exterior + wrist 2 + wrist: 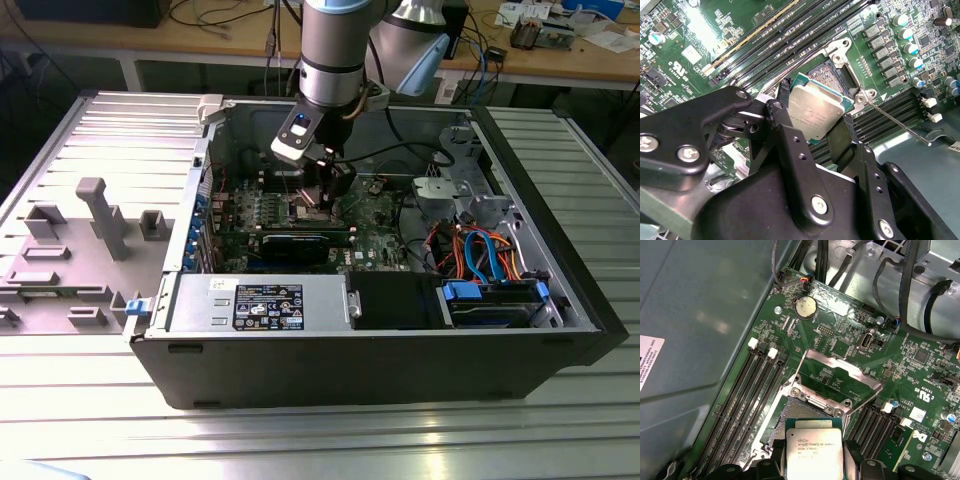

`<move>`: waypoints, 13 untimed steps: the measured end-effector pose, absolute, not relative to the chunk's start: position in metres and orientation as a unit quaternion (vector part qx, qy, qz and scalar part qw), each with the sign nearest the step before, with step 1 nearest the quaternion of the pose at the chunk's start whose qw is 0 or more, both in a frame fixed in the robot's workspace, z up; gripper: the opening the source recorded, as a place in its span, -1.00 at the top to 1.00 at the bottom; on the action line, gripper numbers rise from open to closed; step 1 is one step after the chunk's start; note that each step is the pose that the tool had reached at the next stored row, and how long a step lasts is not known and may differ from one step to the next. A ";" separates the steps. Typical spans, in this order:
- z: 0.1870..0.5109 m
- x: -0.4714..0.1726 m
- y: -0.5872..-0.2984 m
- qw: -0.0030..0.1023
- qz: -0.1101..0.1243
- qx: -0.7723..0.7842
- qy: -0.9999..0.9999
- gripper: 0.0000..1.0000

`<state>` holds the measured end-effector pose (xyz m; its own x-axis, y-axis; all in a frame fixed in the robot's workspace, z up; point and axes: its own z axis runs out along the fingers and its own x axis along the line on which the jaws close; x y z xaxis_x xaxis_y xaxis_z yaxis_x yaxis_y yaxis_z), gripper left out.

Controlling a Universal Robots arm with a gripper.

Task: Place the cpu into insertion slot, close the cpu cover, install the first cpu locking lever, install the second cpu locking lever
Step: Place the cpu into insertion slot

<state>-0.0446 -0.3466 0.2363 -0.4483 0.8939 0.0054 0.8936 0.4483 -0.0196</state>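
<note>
- Silver-grey cpu: clamped by two opposite edges in the pincer, just above the insertion slot.
- Silvery cpu cover: stands open beyond the insertion slot.
- Handling, as judged: lower level, edges matched to the slot's rim, no sliding.
- Orientation: metal top faces away from the slot; square, no long axis.

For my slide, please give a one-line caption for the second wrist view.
The gripper holds the cpu by its edges over the uncovered insertion slot.
</note>
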 end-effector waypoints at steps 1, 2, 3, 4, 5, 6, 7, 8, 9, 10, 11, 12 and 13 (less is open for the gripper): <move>0.236 -0.045 -0.347 0.007 0.007 -0.525 -0.851 -0.09; 0.236 -0.045 -0.347 0.007 0.007 -0.526 -0.851 -0.09; 0.236 -0.045 -0.347 0.007 0.007 -0.526 -0.851 -0.09; 0.236 -0.045 -0.347 0.007 0.007 -0.526 -0.850 -0.09; 0.236 -0.045 -0.347 0.007 0.007 -0.527 -0.850 -0.09; 0.236 -0.045 -0.347 0.007 0.007 -0.527 -0.850 -0.09; 0.236 -0.045 -0.347 0.007 0.007 -0.527 -0.850 -0.09; 0.236 -0.045 -0.347 0.007 0.007 -0.528 -0.849 -0.09; 0.236 -0.045 -0.347 0.007 0.007 -0.528 -0.849 -0.09; 0.236 -0.045 -0.347 0.007 0.007 -0.529 -0.849 -0.09; 0.236 -0.045 -0.347 0.007 0.007 -0.529 -0.849 -0.09; 0.236 -0.045 -0.347 0.007 0.007 -0.529 -0.848 -0.09; 0.236 -0.045 -0.347 0.007 0.007 -0.529 -0.848 -0.09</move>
<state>-0.0446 -0.3467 0.2364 -0.4394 0.8983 0.0054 0.8981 0.4394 -0.0196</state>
